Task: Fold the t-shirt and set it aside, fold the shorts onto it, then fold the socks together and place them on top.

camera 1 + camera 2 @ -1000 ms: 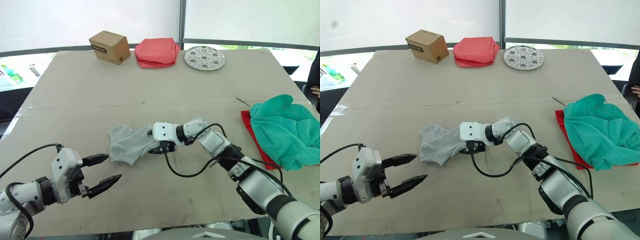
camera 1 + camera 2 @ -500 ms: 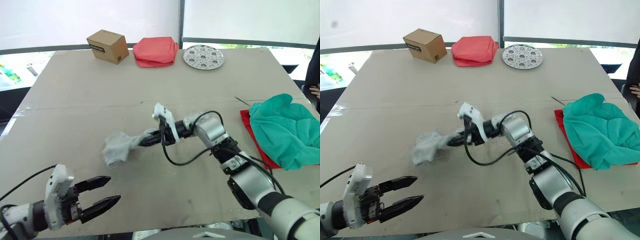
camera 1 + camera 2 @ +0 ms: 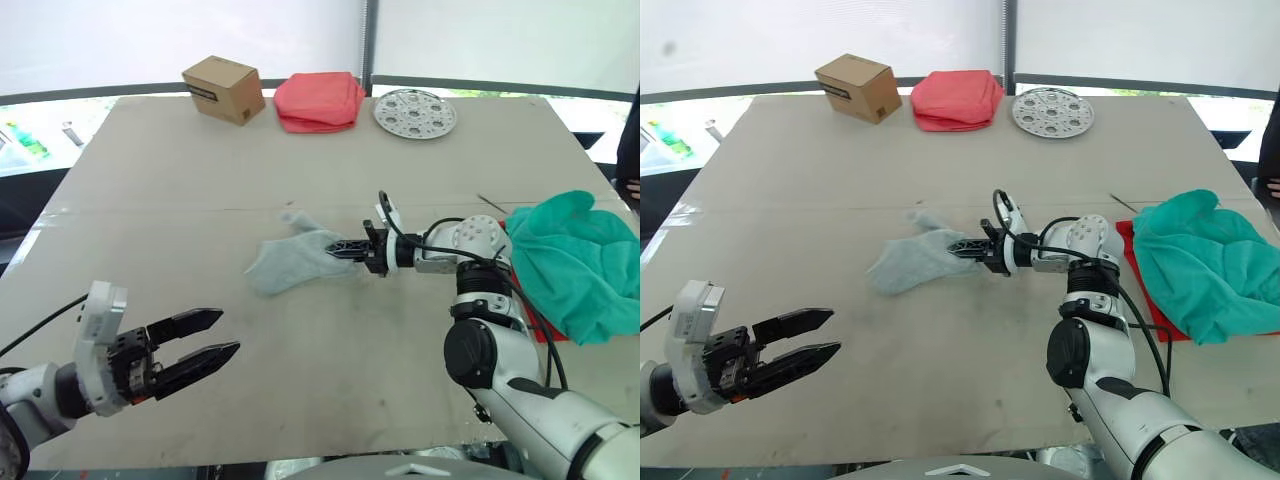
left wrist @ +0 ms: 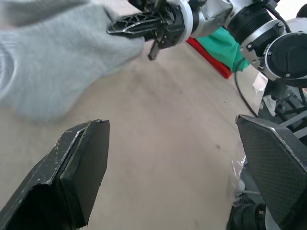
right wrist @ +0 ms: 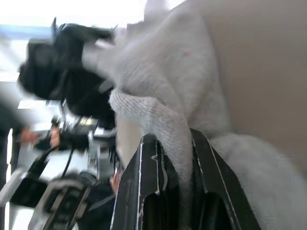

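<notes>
Mid-table, right gripper point(image 3: 335, 247) pinches the socks point(image 3: 291, 262) (jaws closed).

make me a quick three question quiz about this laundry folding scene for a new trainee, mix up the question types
1. True or false: the right hand grips the socks.
2. Which lies on the t-shirt? A) cardboard box B) shorts C) perforated metal disc
3. Fill in: the left hand is ____, holding nothing.

Key: 1 true. 2 B. 3 open.
</notes>
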Tool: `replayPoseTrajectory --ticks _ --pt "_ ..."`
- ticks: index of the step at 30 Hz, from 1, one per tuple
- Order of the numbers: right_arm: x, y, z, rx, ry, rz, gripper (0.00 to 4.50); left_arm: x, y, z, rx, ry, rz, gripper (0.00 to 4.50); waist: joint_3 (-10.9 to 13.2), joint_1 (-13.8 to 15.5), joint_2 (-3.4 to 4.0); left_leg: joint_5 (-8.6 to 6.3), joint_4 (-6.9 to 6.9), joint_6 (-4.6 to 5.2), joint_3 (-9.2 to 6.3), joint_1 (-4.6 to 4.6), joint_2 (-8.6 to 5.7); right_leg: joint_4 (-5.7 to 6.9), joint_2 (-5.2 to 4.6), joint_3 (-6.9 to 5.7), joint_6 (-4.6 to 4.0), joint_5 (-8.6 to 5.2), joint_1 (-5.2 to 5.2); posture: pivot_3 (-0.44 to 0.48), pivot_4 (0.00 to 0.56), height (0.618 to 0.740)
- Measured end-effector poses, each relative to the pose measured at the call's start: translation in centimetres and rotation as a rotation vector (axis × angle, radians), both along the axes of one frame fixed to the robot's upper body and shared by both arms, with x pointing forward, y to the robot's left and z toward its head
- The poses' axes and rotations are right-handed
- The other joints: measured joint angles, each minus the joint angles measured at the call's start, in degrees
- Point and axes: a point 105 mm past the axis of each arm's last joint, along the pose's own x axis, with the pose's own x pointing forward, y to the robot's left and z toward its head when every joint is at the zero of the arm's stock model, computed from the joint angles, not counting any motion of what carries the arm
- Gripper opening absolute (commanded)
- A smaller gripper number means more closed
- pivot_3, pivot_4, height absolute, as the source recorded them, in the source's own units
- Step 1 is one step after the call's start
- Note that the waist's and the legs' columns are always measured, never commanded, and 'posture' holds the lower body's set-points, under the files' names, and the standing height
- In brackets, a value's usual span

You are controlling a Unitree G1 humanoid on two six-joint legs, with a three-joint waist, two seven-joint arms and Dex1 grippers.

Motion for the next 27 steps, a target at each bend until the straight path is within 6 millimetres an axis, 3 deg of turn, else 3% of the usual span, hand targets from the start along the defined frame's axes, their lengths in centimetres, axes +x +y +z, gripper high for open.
replayPoseTrajectory --ticks 3,6,8,12,14,16,19,22,27 --pt "0.6 -1.4 -0.1 -0.077 -0.014 -0.079 1.12 1.0 -0.1 0.6 0.004 -0.037 0.005 4.50 0.0 -0.5 0.02 0.03 -0.09 -0.05 -0.06 0.02 0.02 0.00 0.12 -0.01 -0.01 -0.01 0.01 0.000 0.150 0.740" --pt "0.8 -2.0 0.2 -0.078 -0.028 -0.117 2.57 1.3 -0.3 0.3 -0.002 -0.026 0.000 4.50 0.0 -0.9 0.01 0.04 -0.10 -0.05 -0.03 0.06 0.05 0.00 0.17 0.05 0.01 -0.01 0.02 0.000 0.150 0.740" --pt "0.9 -2.3 0.3 -0.078 -0.029 -0.136 3.03 1.4 -0.3 0.3 -0.002 -0.025 0.000 4.50 0.0 -1.0 0.01 0.04 -0.08 -0.05 -0.02 0.07 0.09 0.00 0.17 0.08 0.02 -0.01 0.01 0.000 0.150 0.740" --pt "0.1 -3.3 1.0 -0.138 -0.173 -0.151 3.03 2.0 -0.5 0.3 0.022 -0.050 0.000 4.50 0.0 -0.6 0.01 0.02 -0.09 -0.02 -0.08 0.09 0.10 0.00 0.16 0.05 0.05 -0.04 0.04 0.000 0.150 0.740" --pt "-0.9 -4.3 1.2 -0.263 -0.342 -0.103 3.03 3.1 -0.9 0.5 0.049 -0.110 0.014 4.50 0.1 -0.3 0.11 -0.03 -0.09 0.09 -0.11 0.05 0.05 -0.04 0.12 0.04 0.14 -0.09 0.04 0.000 0.150 0.740" --pt "-1.5 -6.3 2.3 -0.462 -0.660 -0.034 3.03 4.8 -1.0 0.6 0.110 -0.189 0.067 4.50 0.1 0.5 0.15 -0.16 -0.04 0.32 -0.04 0.06 -0.08 -0.06 0.02 0.11 0.27 -0.16 0.05 0.000 0.150 0.740" --pt "-2.3 -5.5 3.4 -0.520 -0.939 0.077 3.03 7.2 -1.1 -0.2 0.192 -0.232 0.137 4.50 -0.1 -0.1 -0.15 -0.17 -0.02 0.33 0.13 0.22 -0.02 -0.05 0.28 0.26 0.30 -0.16 0.09 0.000 0.150 0.740" --pt "-3.3 -3.2 2.9 -0.466 -1.014 0.169 3.03 9.5 -2.2 -1.3 0.256 -0.248 0.170 4.50 -0.2 -0.3 -0.35 -0.11 -0.03 0.23 -0.02 0.28 0.08 0.05 0.46 0.25 0.26 -0.13 0.12 0.000 0.150 0.740" --pt "-3.2 -3.1 1.6 -0.501 -1.014 0.200 3.03 12.9 -4.0 -3.0 0.358 -0.289 0.178 4.50 -0.2 0.8 -0.37 -0.07 -0.01 0.17 -0.01 0.25 0.05 0.01 0.43 0.25 -0.02 0.04 0.12 0.000 0.150 0.740"
